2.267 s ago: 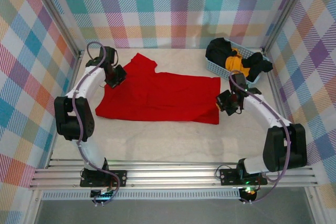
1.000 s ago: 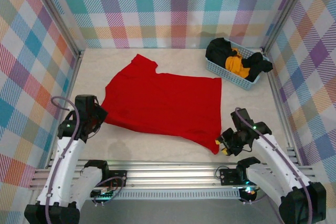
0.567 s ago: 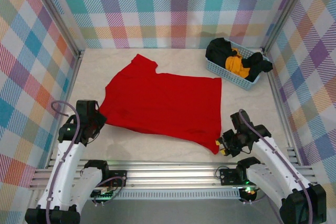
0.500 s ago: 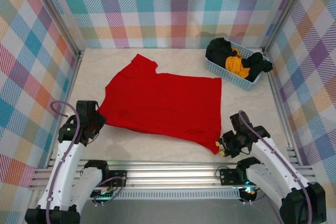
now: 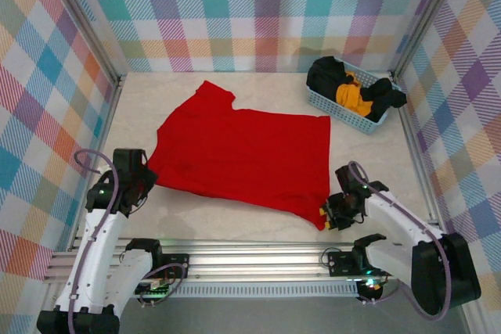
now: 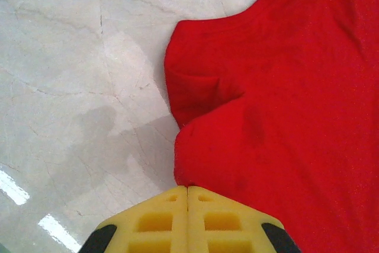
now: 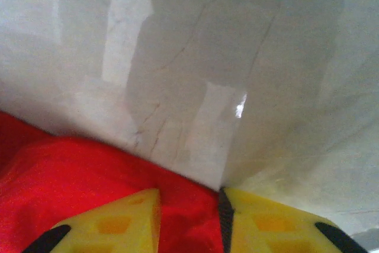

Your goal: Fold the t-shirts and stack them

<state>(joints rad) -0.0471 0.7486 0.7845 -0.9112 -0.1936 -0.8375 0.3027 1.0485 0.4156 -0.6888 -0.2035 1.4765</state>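
Right gripper (image 7: 189, 198) sits at the near right corner of the red t-shirt (image 5: 243, 154). Its yellow fingers stand apart with the hem lying between them, not clamped. Left gripper (image 6: 188, 191) shows fingers pressed together at the shirt's near left corner; cloth is caught there. The shirt is spread out, its near left corner held up off the table (image 5: 235, 220), its far right corner right beside the light blue basket (image 5: 333, 109) holding black and orange-yellow t-shirts (image 5: 329, 76). A sound pinch likely needs the right fingers set deeper over the hem, catching every layer, then both corners lifted evenly.
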